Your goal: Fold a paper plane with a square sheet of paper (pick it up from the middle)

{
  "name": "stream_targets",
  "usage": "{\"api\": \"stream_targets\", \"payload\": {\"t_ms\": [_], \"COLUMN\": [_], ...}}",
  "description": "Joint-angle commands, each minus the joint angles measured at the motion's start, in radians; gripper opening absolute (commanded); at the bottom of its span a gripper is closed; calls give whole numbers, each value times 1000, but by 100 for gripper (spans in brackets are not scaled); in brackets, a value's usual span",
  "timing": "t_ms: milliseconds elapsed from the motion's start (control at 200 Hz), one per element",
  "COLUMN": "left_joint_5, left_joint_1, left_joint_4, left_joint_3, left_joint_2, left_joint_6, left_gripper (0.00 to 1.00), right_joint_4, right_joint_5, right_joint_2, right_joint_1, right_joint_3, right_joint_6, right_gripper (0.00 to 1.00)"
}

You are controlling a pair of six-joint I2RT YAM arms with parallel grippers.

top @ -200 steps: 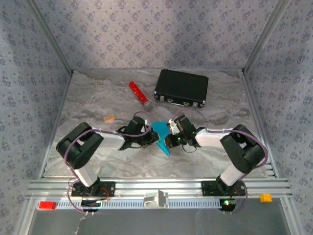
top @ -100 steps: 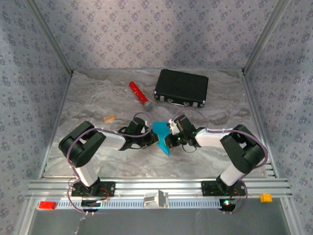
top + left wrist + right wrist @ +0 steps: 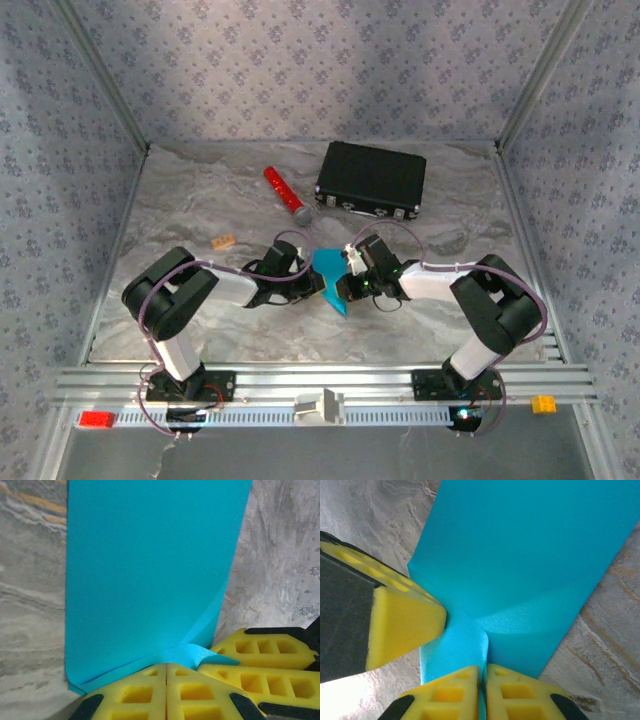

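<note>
The blue paper (image 3: 327, 270) is held between the two arms near the middle of the worktop (image 3: 190, 200), its flat part tilted and one corner pointing to the near rail; whether that corner touches the surface I cannot tell. The left fingers (image 3: 170, 676) are closed, pads pressed together on the bottom edge of the sheet; the right fingers (image 3: 479, 676) are slightly open and opening, still around a curled fold of the same edge. The two pairs sit just beside each other, so the paper bends sharply between them; its long side edges are straight and free. At the far side lie a black case (image 3: 371, 180) and a red tube (image 3: 284, 194), both apart from the sheet; a small block (image 3: 224, 241) lies to the left. Bare worktop is open toward the near rail and on both sides.
</note>
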Motion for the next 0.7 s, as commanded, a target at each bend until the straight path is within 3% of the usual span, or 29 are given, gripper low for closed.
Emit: {"api": "stream_targets", "payload": {"t_ms": [0, 200, 425, 550, 695], "left_joint_5": [-31, -33, -34, -35, -35], "left_joint_1": [-17, -18, -19, -19, -19], "left_joint_4": [-64, -76, -72, -72, -73], "left_joint_3": [-5, 2, 5, 6, 8], "left_joint_2": [14, 15, 22, 24, 25], "left_joint_6": [36, 41, 39, 39, 40], "left_gripper": [7, 7, 7, 7, 7], "right_joint_4": [-67, -110, -135, -131, -155], "right_joint_5": [29, 11, -75, -158, -160], "right_joint_2": [-15, -105, -171, -160, -122], "right_joint_1": [-15, -40, -44, -13, 40], "right_joint_3": [23, 35, 31, 39, 59], "right_joint_6": [13, 28, 65, 85, 80], "right_gripper": [19, 29, 33, 28, 15]}}
